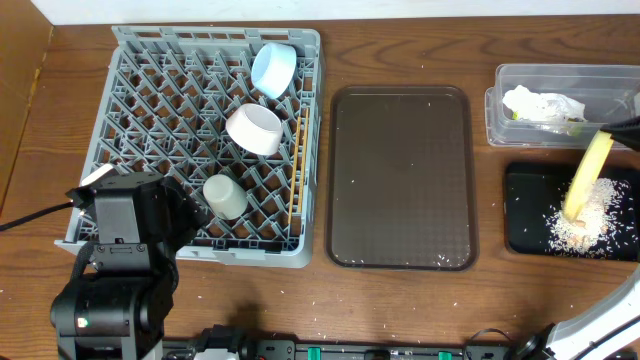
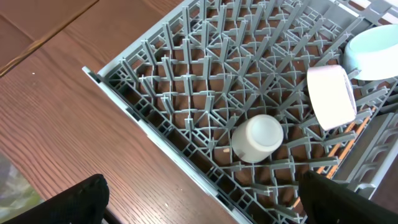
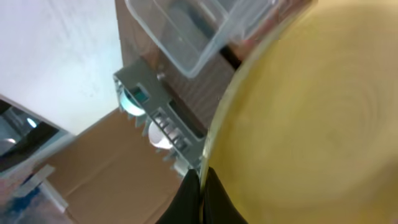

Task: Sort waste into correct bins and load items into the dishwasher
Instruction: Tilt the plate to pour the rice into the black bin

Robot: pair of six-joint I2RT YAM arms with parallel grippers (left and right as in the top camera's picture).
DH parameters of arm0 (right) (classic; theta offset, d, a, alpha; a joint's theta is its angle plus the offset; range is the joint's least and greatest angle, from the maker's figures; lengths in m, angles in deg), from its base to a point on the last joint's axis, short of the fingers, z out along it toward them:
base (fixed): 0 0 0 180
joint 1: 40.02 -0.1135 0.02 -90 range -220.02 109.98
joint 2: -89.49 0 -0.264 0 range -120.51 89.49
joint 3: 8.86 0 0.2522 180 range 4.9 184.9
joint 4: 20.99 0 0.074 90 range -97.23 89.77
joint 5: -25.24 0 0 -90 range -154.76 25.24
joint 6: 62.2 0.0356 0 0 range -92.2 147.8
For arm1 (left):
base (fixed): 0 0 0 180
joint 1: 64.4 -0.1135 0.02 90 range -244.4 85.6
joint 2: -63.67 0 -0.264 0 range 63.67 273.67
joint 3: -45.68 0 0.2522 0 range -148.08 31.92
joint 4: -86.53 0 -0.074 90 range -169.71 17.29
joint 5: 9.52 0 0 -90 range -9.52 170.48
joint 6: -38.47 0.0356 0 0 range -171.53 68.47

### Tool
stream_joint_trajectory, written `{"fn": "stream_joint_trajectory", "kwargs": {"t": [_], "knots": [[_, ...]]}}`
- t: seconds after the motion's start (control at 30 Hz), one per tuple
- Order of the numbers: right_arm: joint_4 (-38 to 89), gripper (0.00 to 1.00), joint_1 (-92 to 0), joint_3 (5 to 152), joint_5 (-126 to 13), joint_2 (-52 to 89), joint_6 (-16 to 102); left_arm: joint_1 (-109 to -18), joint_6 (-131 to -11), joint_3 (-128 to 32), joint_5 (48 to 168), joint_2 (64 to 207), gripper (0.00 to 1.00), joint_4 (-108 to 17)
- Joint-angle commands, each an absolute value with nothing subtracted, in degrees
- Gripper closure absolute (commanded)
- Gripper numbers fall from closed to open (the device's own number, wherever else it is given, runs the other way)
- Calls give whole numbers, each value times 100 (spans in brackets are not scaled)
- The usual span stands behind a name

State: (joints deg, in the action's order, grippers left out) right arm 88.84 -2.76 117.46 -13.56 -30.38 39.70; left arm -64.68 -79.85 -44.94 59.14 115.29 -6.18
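left gripper (image 2: 202,186) is seen released, fingers (image 2: 68,202) spread with nothing between, hung over the near-left corner of the grey dish rack (image 1: 140,90); loose grains are scattered on the table (image 1: 400,310) along the near edge; in the rack, the cream cup (image 1: 226,196) is set base-up nearest, the white bowl (image 1: 253,129) is leaned on its side behind it, the light blue bowl (image 1: 272,68) is propped on edge in the far rows, the chopsticks (image 1: 296,165) are laid along the right wall; the brown tray (image 1: 400,180) is placed just right of the rack, a few grains on it; right gripper (image 3: 200,183) is clenched on the rim of the pale yellow plate (image 1: 588,175), which is held steeply tilted over the black tub (image 1: 525,215); rice scraps (image 1: 578,230) are piled in that tub under the plate's lower edge, contact cannot be told; farthest, the wrapper (image 1: 540,103) is lying in the clear tub (image 1: 600,75), its print too small to be read
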Motion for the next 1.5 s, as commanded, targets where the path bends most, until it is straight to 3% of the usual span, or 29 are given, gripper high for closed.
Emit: {"fn": "stream_joint_trajectory", "kwargs": {"t": [0.0,0.6,0.77,1.47], "knots": [[8735,99,-303,11840,-1131,-2850,3809,-6487,-7992,-4551,5857,11527,2,-598],[9009,99,-495,11816,-578,-2850,3140,-6487,-7992,-4551,5859,11527,2,-598],[9011,99,-445,11798,47,-2848,3389,-6487,-7992,-4551,5857,11527,2,-598],[9011,98,-320,11761,-196,-2835,4005,-6487,-7992,-4551,5859,11527,2,-598]]}}
